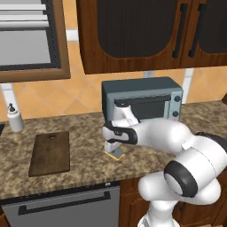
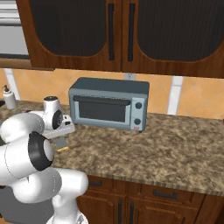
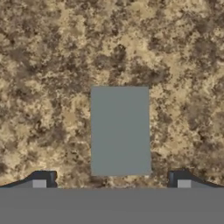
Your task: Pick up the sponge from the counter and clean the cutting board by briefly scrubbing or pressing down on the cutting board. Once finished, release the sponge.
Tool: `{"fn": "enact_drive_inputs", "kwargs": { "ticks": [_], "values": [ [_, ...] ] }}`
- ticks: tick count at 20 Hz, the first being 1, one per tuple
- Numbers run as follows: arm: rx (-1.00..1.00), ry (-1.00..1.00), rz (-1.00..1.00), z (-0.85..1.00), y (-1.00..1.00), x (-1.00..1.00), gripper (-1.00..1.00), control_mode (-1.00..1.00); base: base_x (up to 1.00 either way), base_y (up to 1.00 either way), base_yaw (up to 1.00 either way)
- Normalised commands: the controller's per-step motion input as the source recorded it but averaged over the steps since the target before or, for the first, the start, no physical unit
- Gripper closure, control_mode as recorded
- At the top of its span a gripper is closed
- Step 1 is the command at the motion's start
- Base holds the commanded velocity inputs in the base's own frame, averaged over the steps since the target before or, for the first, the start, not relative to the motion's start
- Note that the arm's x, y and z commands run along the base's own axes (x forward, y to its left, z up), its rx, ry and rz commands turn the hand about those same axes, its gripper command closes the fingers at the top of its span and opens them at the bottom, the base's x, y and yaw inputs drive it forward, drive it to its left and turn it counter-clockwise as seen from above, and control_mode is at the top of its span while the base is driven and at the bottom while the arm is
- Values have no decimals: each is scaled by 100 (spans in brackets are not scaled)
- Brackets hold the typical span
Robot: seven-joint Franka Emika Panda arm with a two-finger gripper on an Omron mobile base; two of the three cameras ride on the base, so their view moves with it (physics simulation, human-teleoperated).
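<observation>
Fingers (image 3: 111, 179) spread wide, sponge (image 3: 120, 130) between them, flat on counter (image 3: 52, 65)

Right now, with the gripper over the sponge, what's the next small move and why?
Probably lower straight down, then close. In the hand view the sponge lies flat on the counter, centred between the open gripper fingertips, which sit wider than it and are not touching it.
</observation>
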Motion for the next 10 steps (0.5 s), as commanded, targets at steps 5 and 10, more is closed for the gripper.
{"fn": "enact_drive_inputs", "kwargs": {
  "ticks": [5, 10],
  "values": [
    [0, 0, -6, -20, 2, 25, -100, -100, 0, 0, 0],
    [-1, 1, -6, -26, 11, 23, -100, -100, 0, 0, 0]
  ]
}}
